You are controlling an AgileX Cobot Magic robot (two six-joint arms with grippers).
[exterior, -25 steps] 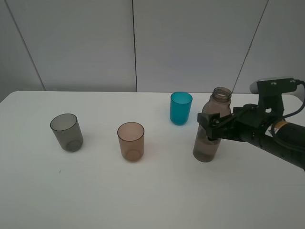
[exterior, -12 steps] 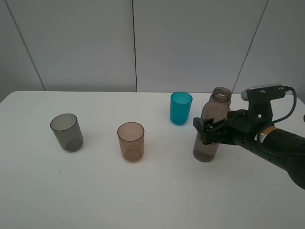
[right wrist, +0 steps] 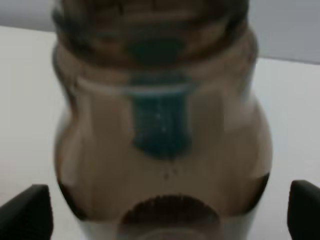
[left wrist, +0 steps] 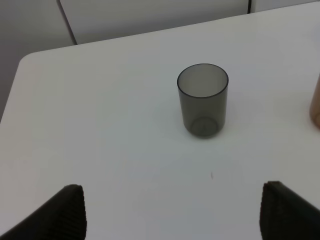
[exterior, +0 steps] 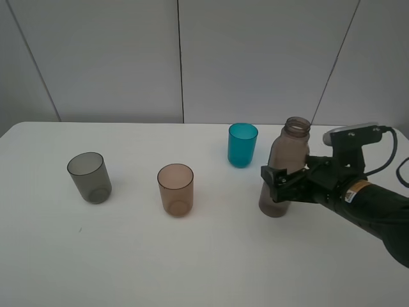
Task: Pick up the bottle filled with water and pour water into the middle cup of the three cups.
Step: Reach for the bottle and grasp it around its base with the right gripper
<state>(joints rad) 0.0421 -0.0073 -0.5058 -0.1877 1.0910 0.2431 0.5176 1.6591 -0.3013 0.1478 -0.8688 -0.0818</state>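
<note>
The smoky brown-grey bottle (exterior: pixel 287 153) stands upright and capless at the table's right. My right gripper (exterior: pixel 276 187) is open, its fingers on either side of the bottle's lower body. In the right wrist view the bottle (right wrist: pixel 100 150) fills the frame between the fingertips of the right gripper (right wrist: pixel 165 215), with gaps at both sides. The brownish-peach middle cup (exterior: pixel 176 189) stands left of the bottle, the grey cup (exterior: pixel 89 177) further left, the teal cup (exterior: pixel 243 145) behind. My left gripper (left wrist: pixel 175 212) is open and empty, facing the grey cup (left wrist: pixel 202 100).
The white table (exterior: pixel 204 268) has a rounded far-left corner (left wrist: pixel 30 57). A grey panelled wall rises behind it. The peach cup's edge (left wrist: pixel 316 102) shows in the left wrist view. The teal cup shows blurred through the bottle (right wrist: pixel 162 125).
My right gripper has moved lower along the bottle and a little further around it. The bottle and the three cups have not moved.
</note>
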